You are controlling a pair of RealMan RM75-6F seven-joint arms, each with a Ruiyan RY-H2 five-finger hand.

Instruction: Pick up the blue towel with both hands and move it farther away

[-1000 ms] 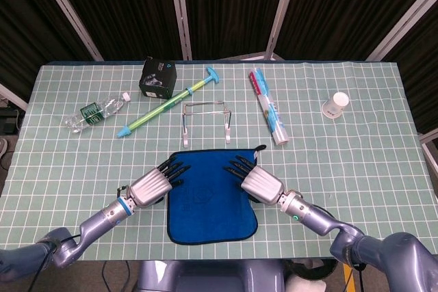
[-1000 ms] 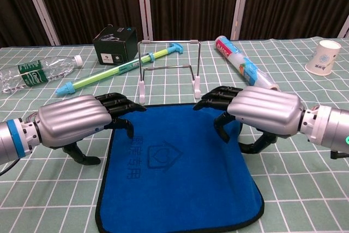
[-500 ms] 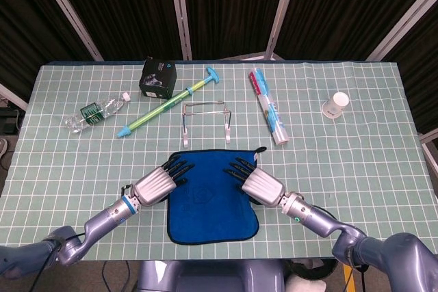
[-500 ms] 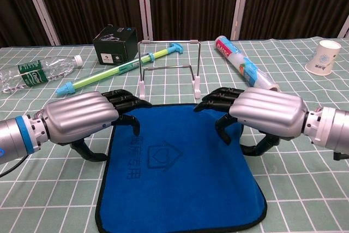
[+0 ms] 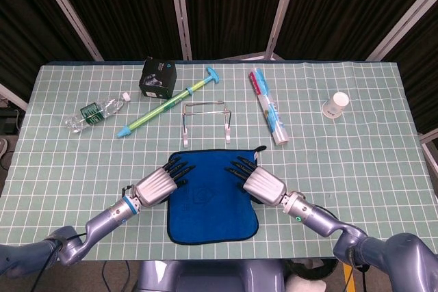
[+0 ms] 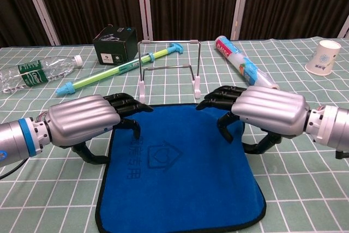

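The blue towel lies flat on the green grid mat near the table's front edge, also seen in the chest view. My left hand is over its far left corner, fingers arched down and spread, tips on or just above the cloth, thumb on the mat beside the towel. My right hand mirrors it at the far right corner, with its fingertips by the far edge. Neither hand visibly pinches the cloth.
Just beyond the towel stands a wire rack. Farther back lie a green and blue rod, a black box, a plastic bottle, a wrapped roll and a paper cup.
The left hand has crept slightly inward over the towel's far left corner; the right has barely moved. The towel lies where it was.
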